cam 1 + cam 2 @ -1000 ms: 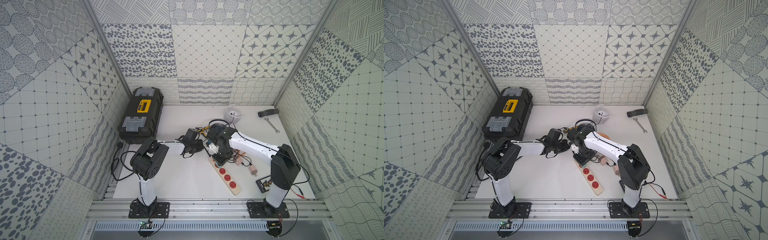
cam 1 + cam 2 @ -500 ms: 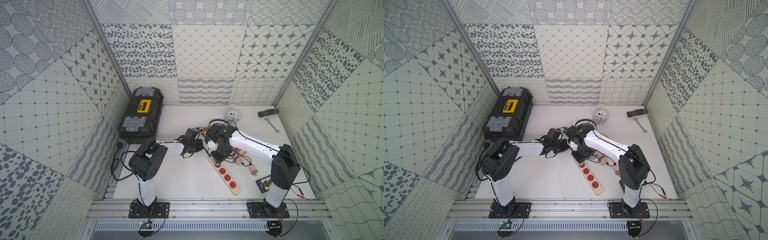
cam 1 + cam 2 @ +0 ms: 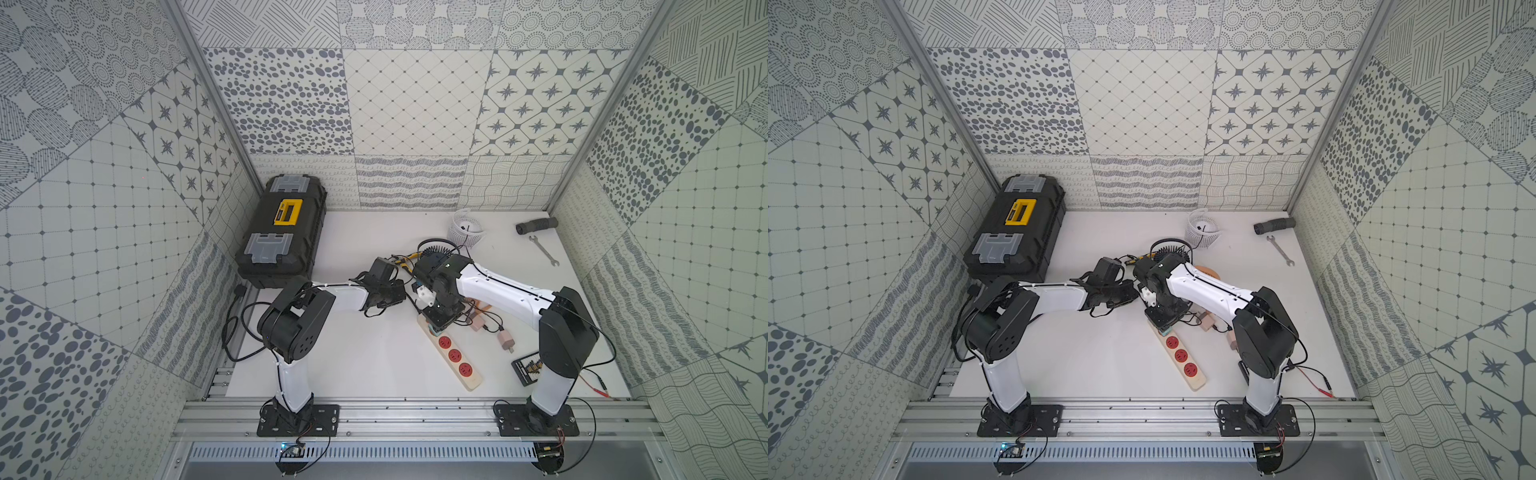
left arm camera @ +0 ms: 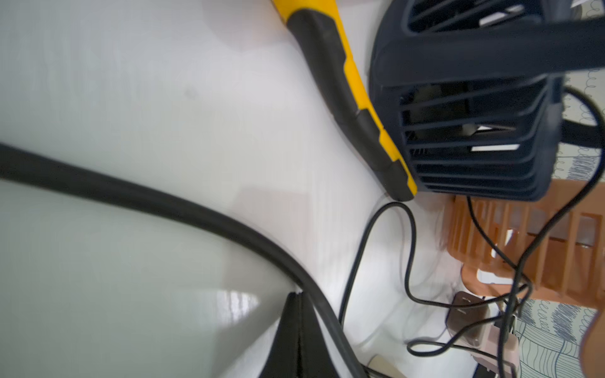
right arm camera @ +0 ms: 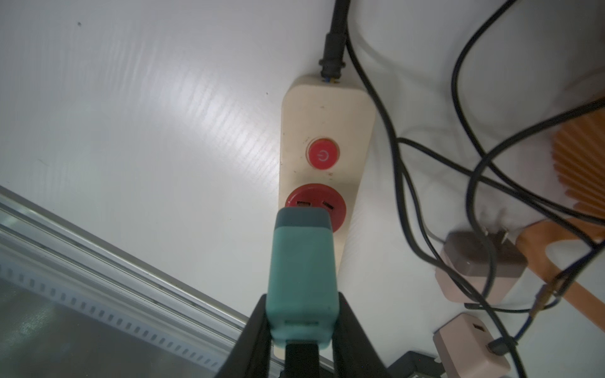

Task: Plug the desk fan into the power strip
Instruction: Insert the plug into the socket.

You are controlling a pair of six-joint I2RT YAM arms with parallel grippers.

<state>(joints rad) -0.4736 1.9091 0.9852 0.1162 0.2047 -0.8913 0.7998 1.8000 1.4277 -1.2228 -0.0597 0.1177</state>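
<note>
**Power strip.** The power strip (image 3: 451, 353) is lying flat on the white worktop (image 3: 374, 374) and is showing in both top views. Its black cord (image 5: 334, 36) is leaving from the end that carries the red button (image 5: 323, 154).

**Right claw.** The right claw (image 5: 302, 311) is grasping a teal plug (image 5: 301, 261) by its rear, with one finger pressing on either side. The plug's dark front end is sitting over the red socket (image 5: 314, 203) next to the button and is covering part of it. Two slots of that socket are showing past the plug. Whether the prongs are entering cannot be told. In both top views this claw is standing directly above the strip's button end, and the strip's three other sockets are lying uncovered.

**Left claw.** The left claw (image 4: 297, 299) is clenched, its fingers pressing together with nothing showing between them. A thick black cable (image 4: 163, 203) is running just beside its tip. In both top views this claw is hovering near the strip's cord end.

**Surroundings.**
- A dark fan (image 4: 474, 131) is standing beyond the strip's cord end, with a yellow-and-black tool handle (image 4: 347, 98) lying just beside it.
- An orange fan (image 5: 582, 157) is lying near the strip's button end.
- Two pink adapters (image 5: 481, 265) are lying just beside the strip among tangled thin wires.
- Which fan the teal plug belongs to cannot be told.
- A white fan (image 3: 465, 226), a wrench (image 3: 542, 249) and a black toolbox (image 3: 282, 232) are lying well apart from the strip.
</note>
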